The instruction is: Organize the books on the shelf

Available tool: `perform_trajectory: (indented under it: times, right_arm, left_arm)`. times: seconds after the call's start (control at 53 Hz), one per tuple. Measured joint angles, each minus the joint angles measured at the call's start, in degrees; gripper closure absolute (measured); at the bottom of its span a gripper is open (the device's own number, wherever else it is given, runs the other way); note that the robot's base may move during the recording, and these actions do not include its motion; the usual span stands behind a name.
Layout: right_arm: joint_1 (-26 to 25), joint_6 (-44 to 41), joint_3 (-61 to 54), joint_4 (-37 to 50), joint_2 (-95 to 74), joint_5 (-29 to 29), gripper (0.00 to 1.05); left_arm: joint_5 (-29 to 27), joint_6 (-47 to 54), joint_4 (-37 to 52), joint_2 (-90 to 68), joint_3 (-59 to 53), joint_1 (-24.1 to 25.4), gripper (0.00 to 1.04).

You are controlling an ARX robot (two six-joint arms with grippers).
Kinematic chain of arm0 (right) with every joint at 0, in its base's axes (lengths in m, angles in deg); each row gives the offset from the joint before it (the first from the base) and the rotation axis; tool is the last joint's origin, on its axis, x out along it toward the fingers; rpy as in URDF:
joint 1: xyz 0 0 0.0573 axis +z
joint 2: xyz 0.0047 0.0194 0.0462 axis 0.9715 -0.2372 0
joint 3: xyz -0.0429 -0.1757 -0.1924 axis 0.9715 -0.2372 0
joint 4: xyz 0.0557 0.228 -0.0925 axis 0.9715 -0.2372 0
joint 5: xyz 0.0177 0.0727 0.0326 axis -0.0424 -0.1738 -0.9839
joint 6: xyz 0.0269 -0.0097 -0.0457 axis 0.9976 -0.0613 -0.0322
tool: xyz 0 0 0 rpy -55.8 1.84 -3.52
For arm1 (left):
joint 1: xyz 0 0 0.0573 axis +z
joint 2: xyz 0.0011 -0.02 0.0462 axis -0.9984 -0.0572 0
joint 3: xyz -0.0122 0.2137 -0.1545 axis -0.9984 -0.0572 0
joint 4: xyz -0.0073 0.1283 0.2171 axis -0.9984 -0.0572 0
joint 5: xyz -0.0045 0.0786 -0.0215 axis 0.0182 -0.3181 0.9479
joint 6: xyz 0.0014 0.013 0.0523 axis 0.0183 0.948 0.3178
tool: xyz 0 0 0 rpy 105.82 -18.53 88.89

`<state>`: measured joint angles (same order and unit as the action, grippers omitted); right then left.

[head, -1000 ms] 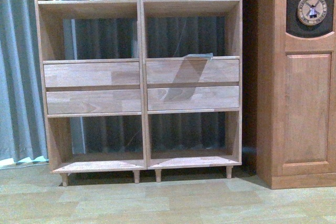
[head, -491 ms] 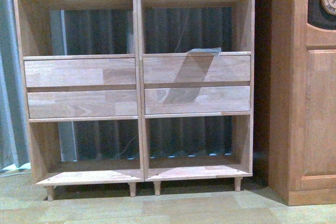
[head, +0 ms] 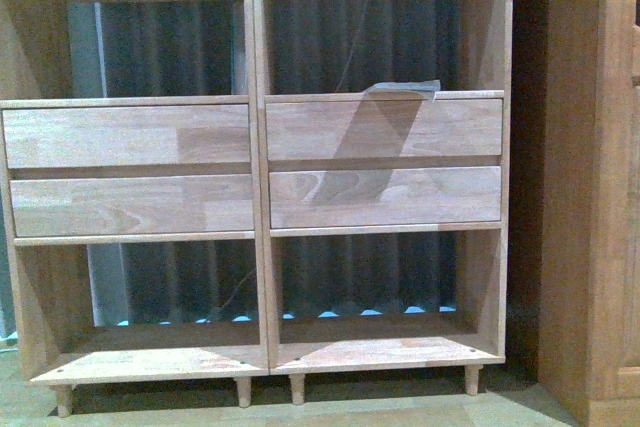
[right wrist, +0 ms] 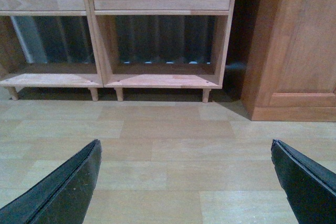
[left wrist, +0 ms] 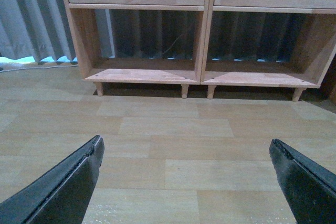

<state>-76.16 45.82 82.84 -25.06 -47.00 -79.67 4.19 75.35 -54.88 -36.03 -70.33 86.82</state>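
Shelf (head: 256,147) faces left hand (left wrist: 186,144) and right hand (right wrist: 186,144), both spread wide, empty.

Front view: the shelf (head: 258,147) runs past the picture's edge at 12 o'clock and 9 o'clock, so its top and left side are cut off. At 3 o'clock the reddish cabinet (head: 590,197) is cropped to a strip. Near 1 o'clock from centre, a thin grey-green strip (head: 405,88) lies on the right drawer band, too slim and blurred to identify.

Left wrist view: the left gripper (left wrist: 185,142) shows only the ends of two dark fingers (left wrist: 68,187), and the shelf is cut off at its drawers.

Right wrist view: the right gripper (right wrist: 185,142) is cropped likewise, and the cabinet is only partly visible.
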Motion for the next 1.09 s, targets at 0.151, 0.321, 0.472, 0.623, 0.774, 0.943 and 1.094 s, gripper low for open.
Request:
perform_trajectory:
  times: [0.151, 0.321, 0.472, 0.623, 0.774, 0.943, 1.094]
  right_arm:
    - [0.0, 0.0, 0.0, 0.0, 0.0, 0.0, 0.07]
    - [0.0, 0.0, 0.0, 0.0, 0.0, 0.0, 0.07]
    - [0.0, 0.0, 0.0, 0.0, 0.0, 0.0, 0.07]
    - [0.0, 0.0, 0.0, 0.0, 0.0, 0.0, 0.07]
    - [0.0, 0.0, 0.0, 0.0, 0.0, 0.0, 0.07]
    - [0.0, 0.0, 0.0, 0.0, 0.0, 0.0, 0.07]
    - [0.0, 0.0, 0.0, 0.0, 0.0, 0.0, 0.07]
  left_arm:
    - [0.0, 0.0, 0.0, 0.0, 0.0, 0.0, 0.07]
    - [0.0, 0.0, 0.0, 0.0, 0.0, 0.0, 0.07]
    - [0.0, 0.0, 0.0, 0.0, 0.0, 0.0, 0.07]
    - [0.0, 0.0, 0.0, 0.0, 0.0, 0.0, 0.07]
    - [0.0, 0.0, 0.0, 0.0, 0.0, 0.0, 0.07]
    - [0.0, 0.0, 0.0, 0.0, 0.0, 0.0, 0.07]
    - [0.0, 0.0, 0.0, 0.1, 0.0, 0.0, 0.07]
